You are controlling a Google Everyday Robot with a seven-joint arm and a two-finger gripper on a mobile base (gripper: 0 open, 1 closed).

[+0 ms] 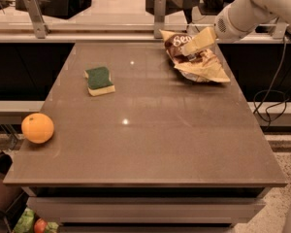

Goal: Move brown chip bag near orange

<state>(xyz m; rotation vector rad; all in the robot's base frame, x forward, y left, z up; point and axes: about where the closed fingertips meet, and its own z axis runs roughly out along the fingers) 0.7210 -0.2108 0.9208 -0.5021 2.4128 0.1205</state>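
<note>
Item: brown chip bag (200,64). Location: far right part of the table (150,135), close to the back edge and the right edge. Lie: long axis runs on a diagonal, from the far-left end, dark with white script lettering, to the near-right end, tan-yellow and pointing at the table's right edge. Surface crinkled; a thin shadow shows under the near side.

Item: gripper (189,48). Location: over the bag's dark lettered centre, reaching in from the upper right on a white arm (247,11), slanted down and to the left, its cream tip above the bag's surface. Whether it is wide, narrow or closed on the bag cannot be told.

Item: orange (37,128). Location: near-left edge of the table, well apart from the bag, at the opposite corner region.

Item: green-and-yellow sponge (99,80). Location: left of centre, lying flat, green face up, between the orange and the bag but nearer the back
</note>
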